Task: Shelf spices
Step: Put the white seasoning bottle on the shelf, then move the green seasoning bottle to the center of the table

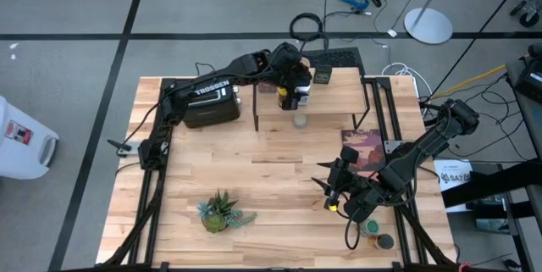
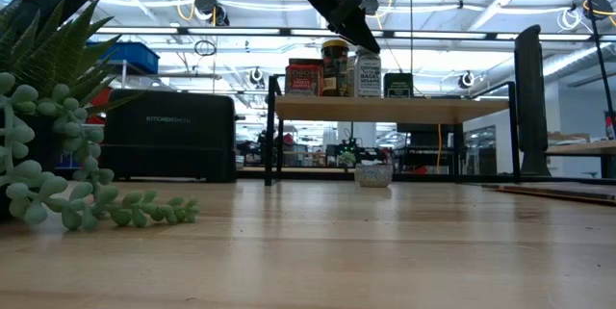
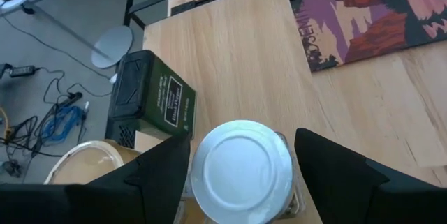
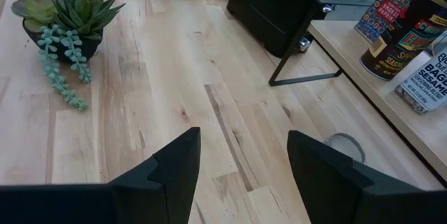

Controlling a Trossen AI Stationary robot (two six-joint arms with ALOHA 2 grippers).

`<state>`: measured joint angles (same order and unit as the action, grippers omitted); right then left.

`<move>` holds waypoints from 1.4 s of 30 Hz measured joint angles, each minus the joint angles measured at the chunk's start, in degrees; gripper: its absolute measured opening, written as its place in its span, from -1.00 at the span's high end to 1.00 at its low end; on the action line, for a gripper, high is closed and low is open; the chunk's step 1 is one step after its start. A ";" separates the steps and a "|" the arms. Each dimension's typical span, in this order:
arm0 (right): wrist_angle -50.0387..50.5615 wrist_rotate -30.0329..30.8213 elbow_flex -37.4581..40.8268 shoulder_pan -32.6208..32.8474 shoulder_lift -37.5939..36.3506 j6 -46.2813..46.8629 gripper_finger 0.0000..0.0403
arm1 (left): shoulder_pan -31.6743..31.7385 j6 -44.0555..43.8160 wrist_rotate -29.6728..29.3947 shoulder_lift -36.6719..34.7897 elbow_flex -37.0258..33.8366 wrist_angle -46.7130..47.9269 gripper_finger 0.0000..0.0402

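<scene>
The shelf (image 1: pixel 339 94) stands at the table's far side. On its plank top are a red tin (image 2: pixel 304 76), a dark jar (image 2: pixel 335 66), the white-capped shaker (image 3: pixel 241 178) and a dark green square tin (image 3: pixel 150 98). My left gripper (image 3: pixel 243 161) reaches over the shelf from the left, slanting down, with one finger on either side of the shaker's cap. The shaker stands upright on the plank. A small jar (image 2: pixel 373 174) sits on the table under the shelf. My right gripper (image 4: pixel 241 140) hangs open over the table's front right, with nothing between its fingers. My left gripper has the shaker's white cap (image 3: pixel 209 182) between its two fingers (image 3: pixel 164 175), coming from above and slanting down. The fingers stand very close to the cap's sides. I cannot tell whether they touch it.
A black toaster (image 1: pixel 212 102) stands left of the shelf. A green potted plant (image 1: pixel 222 213) sits at the front left. A flat picture mat (image 1: pixel 364 149) lies right of centre. More small jars (image 1: pixel 373 230) stand at the front right by my right arm.
</scene>
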<state>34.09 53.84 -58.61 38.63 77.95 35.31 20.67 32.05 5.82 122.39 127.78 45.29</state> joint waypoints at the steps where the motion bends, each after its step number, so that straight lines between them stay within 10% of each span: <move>1: -0.07 0.00 0.00 0.00 0.00 0.02 0.00 | 0.00 0.00 0.00 0.00 0.27 0.29 -0.34; 23: -0.74 -0.10 0.02 0.11 -0.02 -0.41 0.00 | -2.45 0.22 -0.24 -2.83 7.24 4.44 -0.34; 42: -7.09 -2.06 0.02 4.63 -6.97 -10.63 0.00 | -16.49 -0.07 -5.45 -11.42 7.24 20.41 -0.33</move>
<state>27.01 51.79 -58.59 43.26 70.98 24.68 4.18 31.99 0.38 110.97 135.02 65.70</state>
